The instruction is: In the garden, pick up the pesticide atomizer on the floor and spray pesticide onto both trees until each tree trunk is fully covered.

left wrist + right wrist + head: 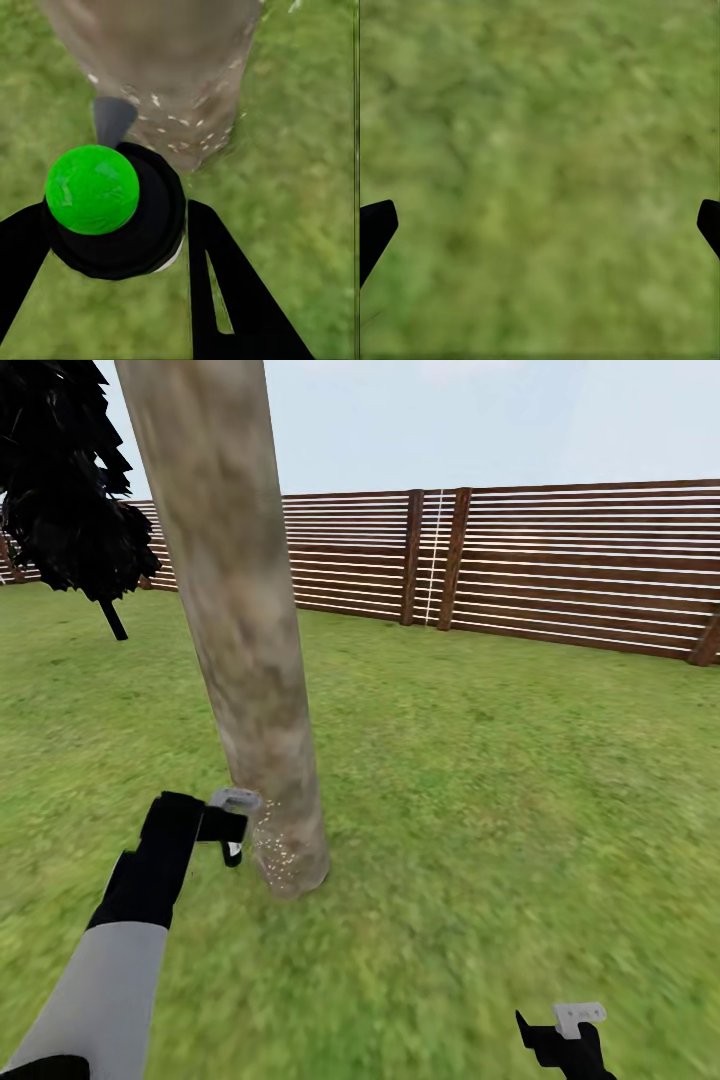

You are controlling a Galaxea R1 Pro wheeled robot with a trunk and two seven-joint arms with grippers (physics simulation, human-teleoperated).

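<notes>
The pesticide atomizer [112, 214], a black round-bodied sprayer with a bright green ball cap and a grey nozzle, sits clamped between the black fingers [232, 292] of the left claw [232, 830], its nozzle pointing at the tree trunk just ahead of the claw. That straight trunk of mottled grey-beige bark [240, 630] rises just beyond the left claw, leaning slightly across the head view, its base standing in the grass. A mist of tiny white pesticide specks [272, 845] hangs between the nozzle and the foot of the trunk, and the left wrist view shows pale flecks on the bark there. The right claw [565, 1032] hangs low over the blurry green grass floor [500, 810], well apart from the left claw and the trunk, its dark fingertips [376, 225] spread wide with nothing between them. Far beyond both claws runs a brown horizontal-slat wooden fence [560, 560], and a dark ragged-leaved tree [65, 490] stands well off to the left claw's outer side.
</notes>
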